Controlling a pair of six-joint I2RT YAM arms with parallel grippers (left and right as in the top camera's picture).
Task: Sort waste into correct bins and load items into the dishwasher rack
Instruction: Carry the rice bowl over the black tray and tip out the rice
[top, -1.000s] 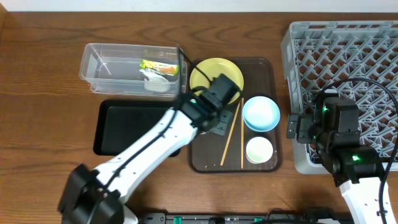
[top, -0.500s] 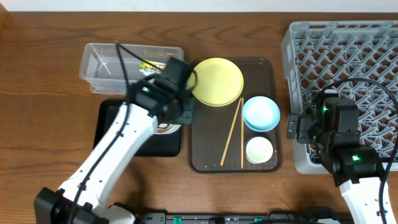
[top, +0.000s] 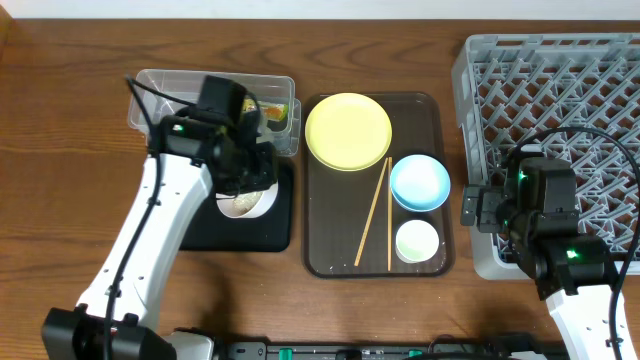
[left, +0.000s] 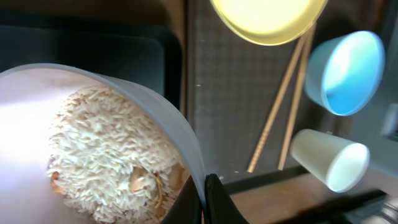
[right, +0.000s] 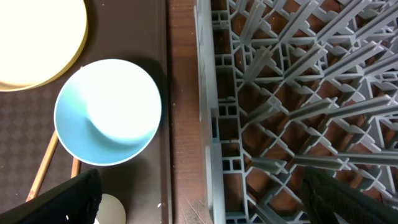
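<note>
My left end effector (left: 204, 200) is clamped on the rim of the white bowl (left: 25, 106), with one finger on each side of the wall. The bowl hangs over the right part of the black tray (top: 200, 232), and the rice (left: 112, 155) is heaped inside it. Just behind, the clear tub (top: 170, 100) holds the green wrapper (top: 270, 108). On the brown tray (top: 330, 250) I see the yellow plate (top: 348, 131), the blue bowl (top: 419, 183), the white cup (top: 417, 241) and the two chopsticks (top: 374, 212) lying between them. My right end effector (right: 205, 202) has its fingers wide apart and holds nothing. It is above the strip of counter (top: 60, 200) between the brown tray and the rack (top: 560, 90).
</note>
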